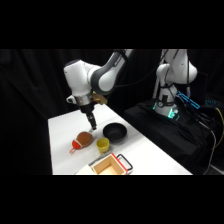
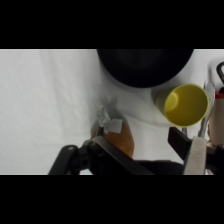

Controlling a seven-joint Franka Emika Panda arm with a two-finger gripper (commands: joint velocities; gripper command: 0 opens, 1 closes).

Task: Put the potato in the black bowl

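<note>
The jaws (image 1: 92, 123) are standing apart above the potato (image 1: 83, 138) at the side view's centre left, gripping nothing; the approach step is in hand. The next move is calling for descent, closure, then transfer rightward to the black bowl (image 1: 114, 132).

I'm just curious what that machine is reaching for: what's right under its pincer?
Under the pincer lies the potato, brown with a red-orange end, on the white table. In the wrist view the pincer's black linkage covers most of the potato.
</note>
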